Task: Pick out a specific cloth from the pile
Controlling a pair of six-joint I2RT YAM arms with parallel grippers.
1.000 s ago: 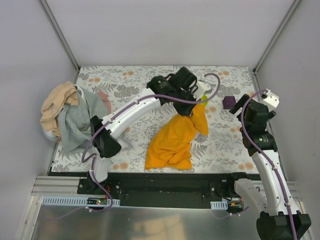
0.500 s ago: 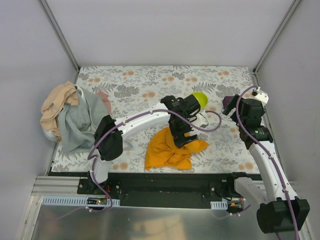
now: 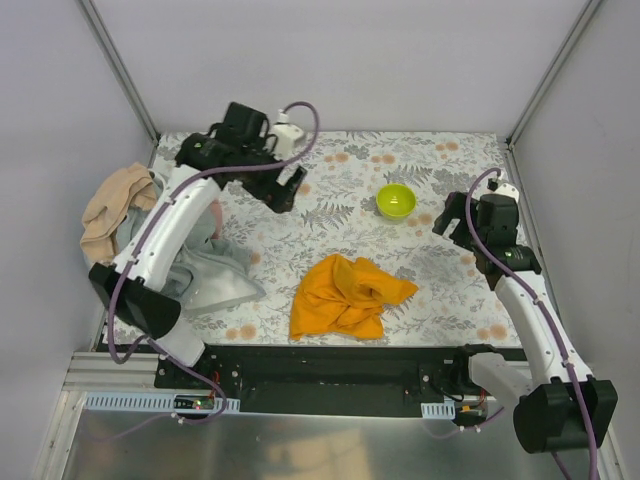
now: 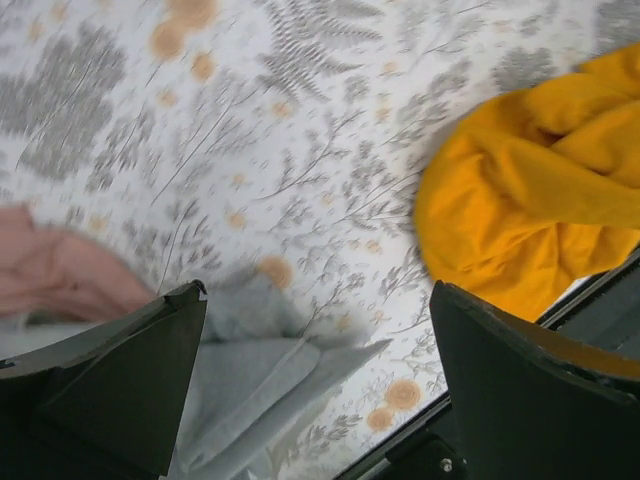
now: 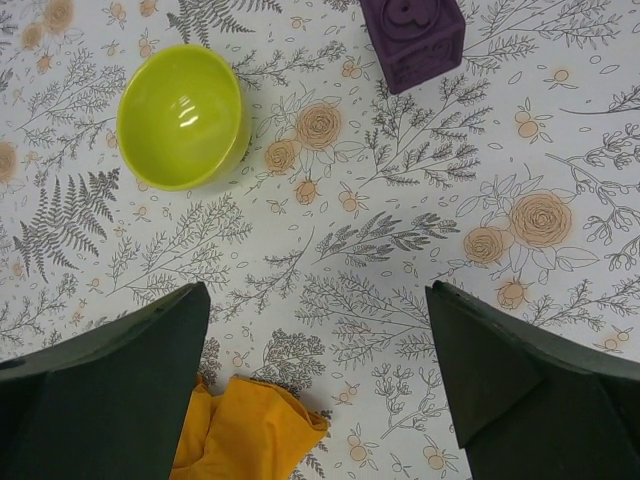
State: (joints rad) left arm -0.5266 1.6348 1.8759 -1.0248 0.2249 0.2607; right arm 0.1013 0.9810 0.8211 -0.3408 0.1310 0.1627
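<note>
The left gripper (image 3: 284, 188) had its jaws spread wide with nothing between them, and it hung over the far left part of the flower-patterned table (image 3: 340, 165), close to the pile. We saw the orange cloth (image 3: 345, 295) lying loose on the table as a crumpled heap near the front edge, roughly midway between the two arms. Neither gripper touched it, and it lay well apart from the pile (image 3: 150, 240). In the left wrist view its rounded edge filled the right side of the picture. The pile sat at the left edge of the table. Its light grey cloth (image 3: 205, 275) spread out toward the front, and a tan cloth (image 3: 115, 205) was bunched on top at the far left. A pink cloth (image 4: 60, 275) showed beside the grey one in the left wrist view. Beyond the orange cloth, toward the back, a lime-green bowl (image 3: 395, 200) stood upright. A purple block (image 5: 412, 35) sat to the right of the bowl in the right wrist view. The right gripper (image 5: 317, 290) was over the table's right side, near the bowl, with its jaws also apart and holding nothing.
</note>
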